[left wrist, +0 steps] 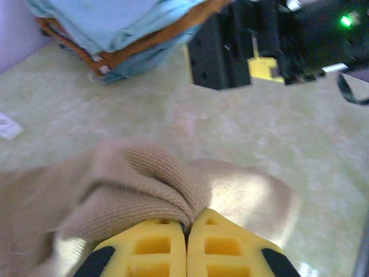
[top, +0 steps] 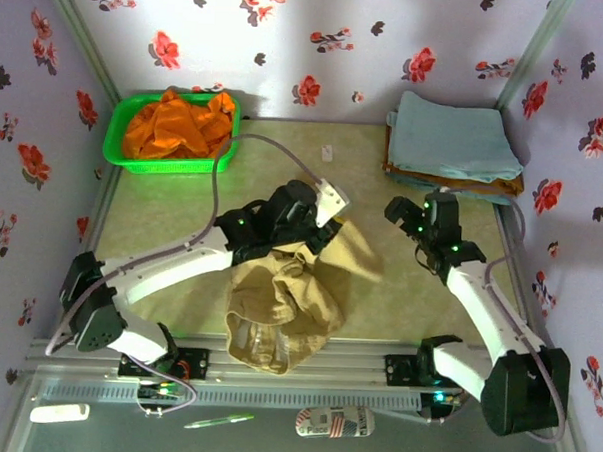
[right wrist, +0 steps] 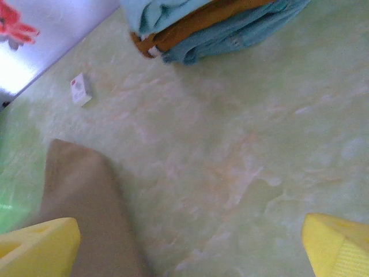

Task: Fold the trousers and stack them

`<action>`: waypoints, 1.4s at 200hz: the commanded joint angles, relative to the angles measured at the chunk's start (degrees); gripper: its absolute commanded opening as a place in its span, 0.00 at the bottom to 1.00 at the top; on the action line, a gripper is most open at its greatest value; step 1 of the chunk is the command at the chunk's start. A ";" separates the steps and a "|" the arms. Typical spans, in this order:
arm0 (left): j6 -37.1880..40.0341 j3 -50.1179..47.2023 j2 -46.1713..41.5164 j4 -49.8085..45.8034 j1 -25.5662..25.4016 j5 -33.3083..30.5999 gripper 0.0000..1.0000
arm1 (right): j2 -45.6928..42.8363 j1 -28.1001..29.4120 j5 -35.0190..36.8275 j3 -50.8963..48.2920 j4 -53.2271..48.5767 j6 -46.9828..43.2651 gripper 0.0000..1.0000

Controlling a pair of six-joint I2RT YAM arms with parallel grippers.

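Note:
The tan trousers [top: 283, 305] lie bunched in the middle of the table, reaching from the front edge up under my left arm. My left gripper [top: 316, 227] is shut on a fold of the trousers [left wrist: 144, 184], and the cloth puckers between the yellow fingertips [left wrist: 158, 242]. One corner of the trousers [right wrist: 86, 202] shows at the left of the right wrist view. My right gripper [top: 414, 226] hovers open over bare table to the right of the trousers, its yellow fingers [right wrist: 40, 248] wide apart with nothing between them.
A stack of folded pale blue and orange cloths [top: 450, 142] sits at the back right. A green basket [top: 125, 148] with an orange garment [top: 176, 120] stands at the back left. A small white tag [right wrist: 81, 89] lies on the table.

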 commanded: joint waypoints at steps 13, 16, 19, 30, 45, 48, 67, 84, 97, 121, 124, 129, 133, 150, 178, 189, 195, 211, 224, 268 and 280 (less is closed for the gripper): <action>0.74 0.16 2.72 2.52 1.17 3.56 0.00 | -2.78 -1.57 5.33 -0.40 -3.14 2.06 0.99; 0.54 0.33 3.26 2.11 1.94 3.56 0.00 | -2.80 -1.60 5.22 -0.29 -3.30 2.05 0.99; -0.36 0.45 3.79 1.71 2.65 3.33 0.04 | -2.81 -1.60 5.08 -0.23 -3.47 1.93 0.99; -3.93 1.14 5.67 0.20 5.98 1.28 0.40 | -2.84 -1.59 4.33 0.15 -4.06 1.58 0.99; -8.15 2.51 7.17 -3.07 10.15 -3.98 0.99 | -3.22 -1.52 3.19 0.61 -4.70 0.96 0.99; -8.91 3.03 7.24 -4.61 10.72 -5.46 1.00 | -3.36 -1.53 2.83 0.70 -5.00 0.73 0.99; -11.76 5.46 4.47 -12.96 12.24 -12.53 1.00 | -4.51 -1.51 1.13 1.18 -6.15 -0.80 0.99; -15.82 3.33 -2.29 -17.62 11.87 -17.50 1.00 | -5.85 -1.35 0.38 1.55 -8.30 -1.73 0.99; -20.39 2.21 -7.07 -24.19 11.55 -20.38 1.00 | -6.92 -1.15 -0.61 1.40 -9.41 -2.13 0.99; -26.43 -4.26 -15.72 -30.73 5.13 -20.43 0.90 | -8.54 0.51 -2.76 0.84 -10.85 -3.24 0.99; -27.20 -5.13 -16.28 -31.16 3.82 -20.08 0.89 | -8.75 0.78 -2.93 0.55 -10.94 -3.30 0.99; -28.59 -6.29 -16.41 -31.84 1.38 -19.66 0.88 | -8.91 1.09 -3.06 0.31 -10.83 -3.34 0.99; -29.89 -6.80 -16.06 -32.85 -0.55 -19.72 0.86 | -9.09 1.37 -3.22 -0.08 -10.66 -3.39 0.98; -34.33 -7.94 -10.78 -35.38 -8.88 -19.84 0.84 | -9.16 1.82 -3.50 -1.50 -9.42 -3.04 0.98; -38.66 -7.84 1.72 -35.03 -14.75 -19.55 0.83 | -7.83 2.11 -4.73 -2.76 -7.41 -2.47 0.99; -38.95 -8.64 5.17 -32.57 -15.31 -18.00 0.83 | -7.81 2.25 -5.88 -3.27 -6.78 -2.07 0.98; -39.02 -9.35 6.78 -30.86 -15.29 -17.03 0.83 | -7.95 2.24 -6.27 -3.55 -6.75 -1.96 0.98; -39.98 -9.77 11.37 -30.78 -15.05 -17.37 0.78 | -8.84 2.19 -6.41 -3.98 -7.87 -2.14 0.98; -40.16 -11.11 13.76 -29.40 -14.51 -17.52 0.66 | -10.28 2.19 -6.44 -4.67 -8.35 -2.40 0.98; -38.07 -11.45 6.34 -31.29 -10.15 -21.29 0.04 | -12.70 2.44 -7.07 -5.76 -9.49 -1.89 0.97; -36.13 -11.73 1.72 -31.48 -7.56 -20.86 0.00 | -12.18 3.25 -7.59 -6.37 -8.51 -0.91 0.96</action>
